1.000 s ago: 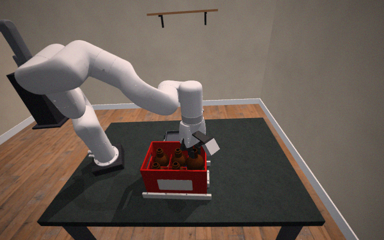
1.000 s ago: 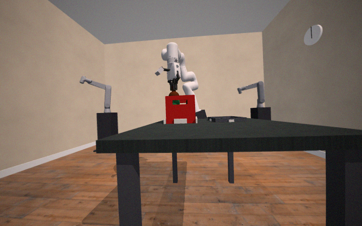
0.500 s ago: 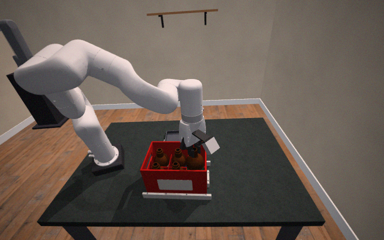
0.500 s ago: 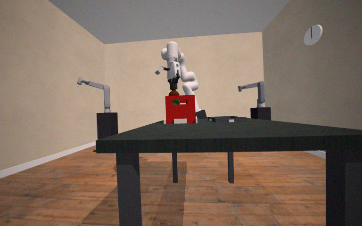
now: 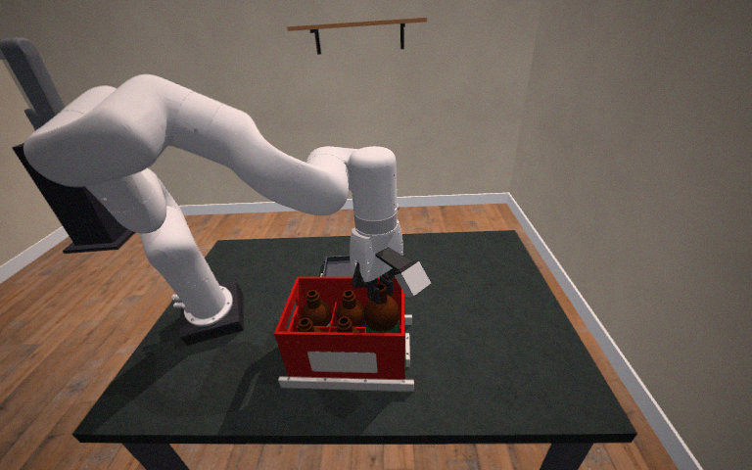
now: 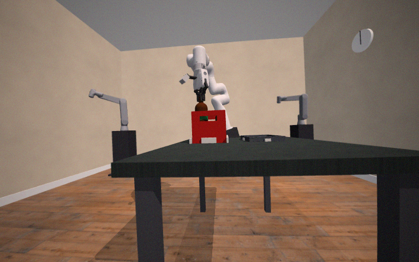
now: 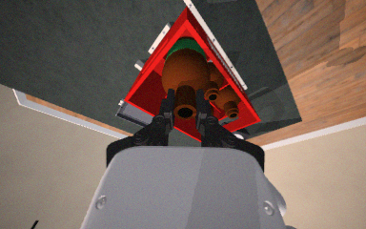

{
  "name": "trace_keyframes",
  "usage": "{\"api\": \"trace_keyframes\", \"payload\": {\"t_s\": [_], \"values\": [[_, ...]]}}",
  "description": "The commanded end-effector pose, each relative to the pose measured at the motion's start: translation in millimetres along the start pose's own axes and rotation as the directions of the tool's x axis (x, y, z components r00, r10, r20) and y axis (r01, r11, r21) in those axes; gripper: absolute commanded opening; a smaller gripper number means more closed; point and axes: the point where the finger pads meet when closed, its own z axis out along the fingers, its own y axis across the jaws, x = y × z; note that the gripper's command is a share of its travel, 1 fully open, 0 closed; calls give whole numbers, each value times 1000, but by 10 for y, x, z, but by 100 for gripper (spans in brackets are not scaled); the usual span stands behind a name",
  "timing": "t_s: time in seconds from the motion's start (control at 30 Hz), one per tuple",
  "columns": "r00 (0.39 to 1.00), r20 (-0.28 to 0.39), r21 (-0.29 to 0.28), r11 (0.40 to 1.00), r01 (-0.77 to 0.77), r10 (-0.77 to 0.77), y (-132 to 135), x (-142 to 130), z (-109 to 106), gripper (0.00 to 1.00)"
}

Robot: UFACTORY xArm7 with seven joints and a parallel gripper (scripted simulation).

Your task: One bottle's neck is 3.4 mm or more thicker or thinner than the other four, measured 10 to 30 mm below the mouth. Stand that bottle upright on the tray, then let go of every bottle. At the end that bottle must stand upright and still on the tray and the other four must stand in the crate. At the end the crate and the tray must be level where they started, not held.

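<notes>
Standing in left and middle cells, four glossy brown bottles [image 5: 314,312] [image 7: 227,101] stay separated by dividers. Behind, shallow dark tray [image 5: 336,258] [image 6: 262,139] [image 7: 134,114] awaits odd bottle. Pale strips [image 5: 346,383] [image 6: 208,140] [image 7: 216,46] probably brace boxy red crate [image 5: 391,357] [image 6: 208,129] [image 7: 148,93]. Right: gripper [image 5: 381,291] [image 6: 201,100] [image 7: 185,97] clamped on neck of round-bodied bottle [image 5: 381,314] [image 6: 201,106] [image 7: 185,72], likely for lifting.

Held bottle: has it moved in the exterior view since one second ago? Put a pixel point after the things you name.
Yes, upward: more of the brown bottle [image 5: 381,315] [image 6: 201,106] [image 7: 185,72] now shows above the rim of the red crate [image 5: 294,354] [image 6: 208,131] [image 7: 149,91].
</notes>
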Motion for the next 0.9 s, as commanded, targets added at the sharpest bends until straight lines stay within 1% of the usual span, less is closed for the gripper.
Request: {"api": "trace_keyframes", "payload": {"t_s": [0.0, 0.5, 0.87], "values": [[1000, -3, 3, 1000, 0, 0, -10, 7, -65, 0], [1000, -3, 3, 1000, 0, 0, -9, 6, -191, 0], [1000, -3, 3, 1000, 0, 0, -9, 6, -223, 0]]}}
